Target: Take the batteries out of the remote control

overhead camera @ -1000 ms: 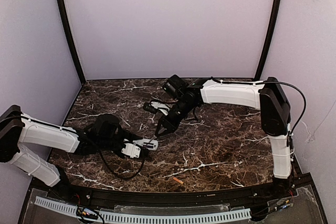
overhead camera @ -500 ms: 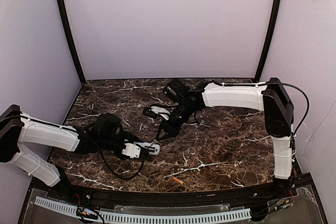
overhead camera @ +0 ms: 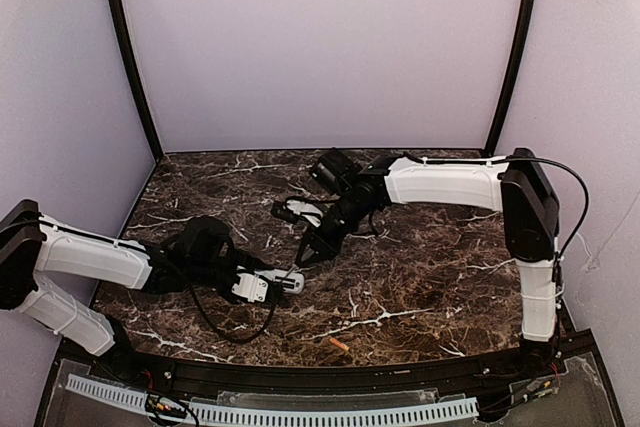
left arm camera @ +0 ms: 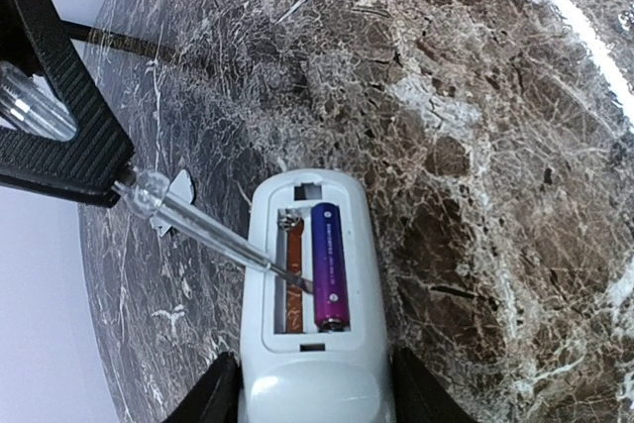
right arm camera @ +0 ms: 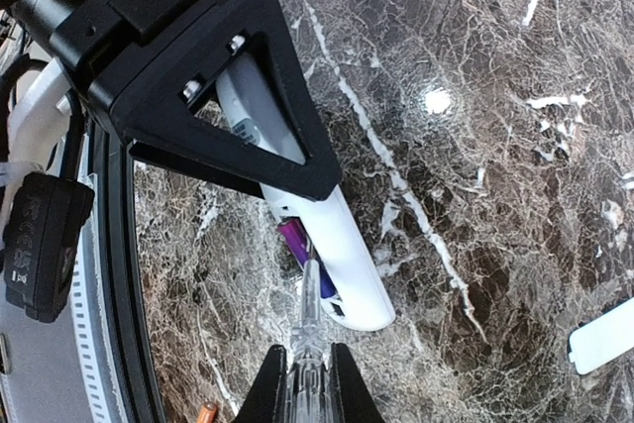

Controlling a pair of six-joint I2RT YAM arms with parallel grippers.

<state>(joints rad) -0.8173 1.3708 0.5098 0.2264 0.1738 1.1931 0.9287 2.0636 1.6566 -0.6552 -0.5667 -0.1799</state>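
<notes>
My left gripper (overhead camera: pixel 262 285) is shut on the white remote control (overhead camera: pixel 277 278) and holds it low over the table, back side up with the battery bay open (left arm camera: pixel 307 344). One purple-blue battery (left arm camera: pixel 328 264) lies in the right slot; the left slot is empty. My right gripper (overhead camera: pixel 313 247) is shut on a clear-handled screwdriver (right arm camera: pixel 310 319), whose tip rests in the bay against the battery (right arm camera: pixel 297 243). An orange battery (overhead camera: pixel 339 345) lies on the table near the front edge; it also shows in the right wrist view (right arm camera: pixel 205 411).
A small flat white cover piece (right arm camera: pixel 604 336) lies on the marble table behind the right gripper (overhead camera: pixel 305 210). A black cable loops under the left arm (overhead camera: pixel 215 322). Purple walls close in the back and sides.
My right gripper has barely moved, keeping the screwdriver tip at the remote's bay. The left gripper and remote have barely moved.
</notes>
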